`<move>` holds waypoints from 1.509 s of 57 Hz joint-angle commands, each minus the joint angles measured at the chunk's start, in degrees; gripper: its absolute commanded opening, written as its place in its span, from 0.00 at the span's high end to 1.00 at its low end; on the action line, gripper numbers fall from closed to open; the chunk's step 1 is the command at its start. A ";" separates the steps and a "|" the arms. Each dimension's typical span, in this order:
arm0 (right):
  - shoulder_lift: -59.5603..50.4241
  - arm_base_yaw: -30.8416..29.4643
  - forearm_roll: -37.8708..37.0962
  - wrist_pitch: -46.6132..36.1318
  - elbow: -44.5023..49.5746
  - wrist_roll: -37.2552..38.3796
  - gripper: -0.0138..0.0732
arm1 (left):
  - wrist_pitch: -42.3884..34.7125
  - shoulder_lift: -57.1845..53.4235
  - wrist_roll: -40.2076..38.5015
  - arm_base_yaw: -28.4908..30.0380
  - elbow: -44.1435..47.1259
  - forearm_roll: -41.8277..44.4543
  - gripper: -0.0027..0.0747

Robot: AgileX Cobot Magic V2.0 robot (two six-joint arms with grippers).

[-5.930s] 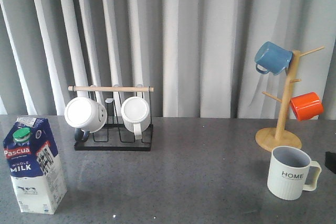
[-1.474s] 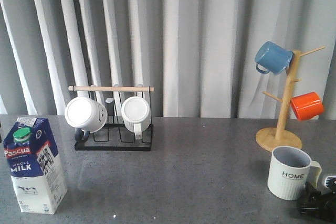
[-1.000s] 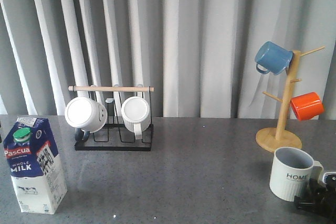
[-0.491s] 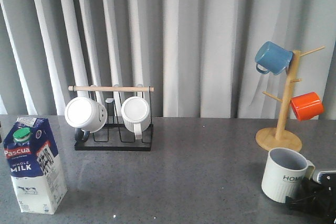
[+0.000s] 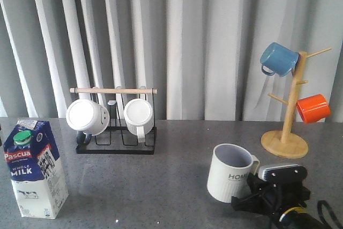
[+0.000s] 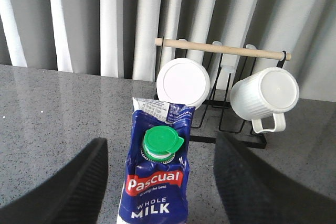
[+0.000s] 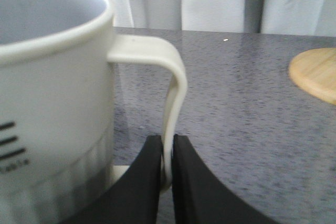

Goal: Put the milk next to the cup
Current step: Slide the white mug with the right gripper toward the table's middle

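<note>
Currently the right tool (image 7: 163,166) is clamped on the handle of the cup (image 5: 230,171); in the right wrist view both dark fingers (image 7: 144,182) press flat against the thin cream handle strap, one on each side. Cup is held tilted just over the grey table (image 5: 177,159), near edge, right of centre, lettering partly hidden by the tool (image 5: 268,191) in the front view. Grey-lavender inside visible, nothing seen in it.

Left tool (image 6: 157,182): fingers (image 6: 68,187) spread wide apart, one on each side of the milk (image 6: 157,177), not touching it. Green cap (image 6: 161,142) faces the wrist camera, between the two blurred fingers. In the front view the milk (image 5: 35,168) stands upright at the near left corner of the table, well apart from the cup.

Far side, left of centre: black wire rack (image 5: 115,132) with a wooden bar, two white mugs (image 5: 87,117) lying on it. Far right: wooden mug tree (image 5: 286,124) carrying a blue mug (image 5: 278,59) and an orange mug (image 5: 313,108). Grey pleated curtain (image 5: 187,36) behind.
</note>
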 commanded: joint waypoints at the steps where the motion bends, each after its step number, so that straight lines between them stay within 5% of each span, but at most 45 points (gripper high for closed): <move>1: -3.01 4.47 10.11 -2.17 -3.44 -4.68 0.84 | -3.92 -0.73 -0.07 0.08 -2.06 -0.27 0.41; 13: -2.62 11.75 22.50 0.77 -7.95 -14.25 0.84 | -3.92 -0.73 -0.07 0.08 -2.06 -0.27 0.41; 26: 0.15 14.79 27.56 0.86 -9.89 -17.52 0.84 | -3.92 -0.73 -0.07 0.08 -2.06 -0.27 0.41; 47: 2.70 15.60 28.25 1.37 -9.89 -19.86 0.81 | -3.92 -0.73 -0.07 0.08 -2.06 -0.27 0.41; 86: -4.93 15.52 25.48 -2.48 -1.23 -19.62 0.50 | -3.92 -0.73 -0.07 0.08 -2.06 -0.27 0.41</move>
